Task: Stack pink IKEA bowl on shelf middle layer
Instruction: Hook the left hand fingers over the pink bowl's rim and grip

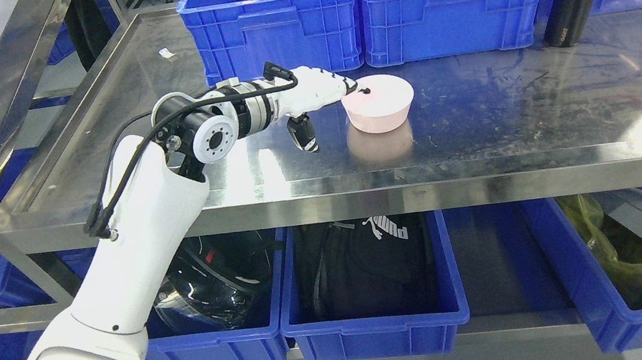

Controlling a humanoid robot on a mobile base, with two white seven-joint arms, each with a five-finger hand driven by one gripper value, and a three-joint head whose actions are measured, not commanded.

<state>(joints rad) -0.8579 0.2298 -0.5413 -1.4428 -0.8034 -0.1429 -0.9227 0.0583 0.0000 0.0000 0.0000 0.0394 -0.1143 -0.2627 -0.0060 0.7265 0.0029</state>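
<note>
Pink bowl (pixel 379 103) sits upright on the steel shelf (pixel 506 110) at frame centre, in front of two blue crates (pixel 274 23). The left hand (pixel 325 94) reaches in from the left, fingertips (pixel 350 85) laid over the bowl's near rim and thumb hanging below, gripping nothing firmly. With such a shallow hold, the bowl may skid on the slick metal or slip free when lifted.
</note>
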